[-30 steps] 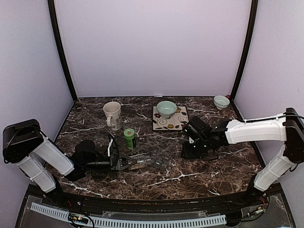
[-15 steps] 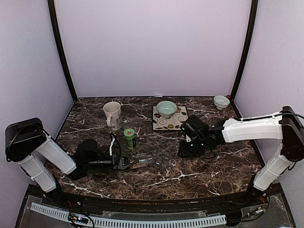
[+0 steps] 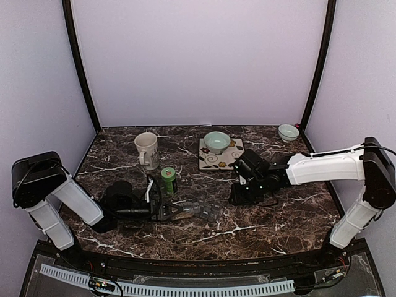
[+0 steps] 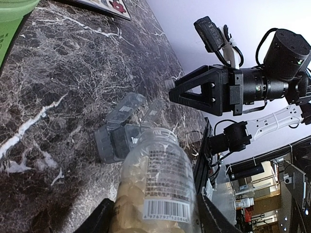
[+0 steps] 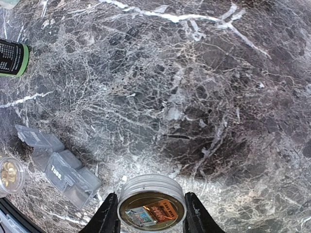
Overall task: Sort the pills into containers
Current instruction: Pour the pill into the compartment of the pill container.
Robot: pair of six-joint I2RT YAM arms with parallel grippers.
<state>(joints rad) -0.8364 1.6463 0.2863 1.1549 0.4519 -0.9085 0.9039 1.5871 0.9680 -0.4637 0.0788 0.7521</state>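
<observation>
My left gripper [image 4: 155, 214] is shut on a clear pill bottle [image 4: 158, 170] that lies almost level, its open mouth close to the containers [image 4: 114, 141]. Tan pills [image 4: 127, 201] fill the bottle's lower side and show in its mouth [image 5: 8, 174]. The containers [image 3: 208, 211] are a small grey strip with at least one lid [image 4: 124, 108] raised. My right gripper [image 5: 151, 214] is shut on the bottle's white cap [image 5: 151, 203], held just right of the containers [image 5: 65, 172]. From above, the left gripper [image 3: 163, 212] and the right gripper [image 3: 240, 197] flank the strip.
A green bottle [image 3: 168, 180] stands just behind the left gripper. A cream mug [image 3: 146, 149] is at the back left. A pale green bowl [image 3: 216, 141] rests on a patterned tile [image 3: 232, 159]. A small white bowl [image 3: 288, 132] sits in the back right corner.
The right arm has moved left with the cap, closer to the containers. The left arm has edged right with the bottle.
</observation>
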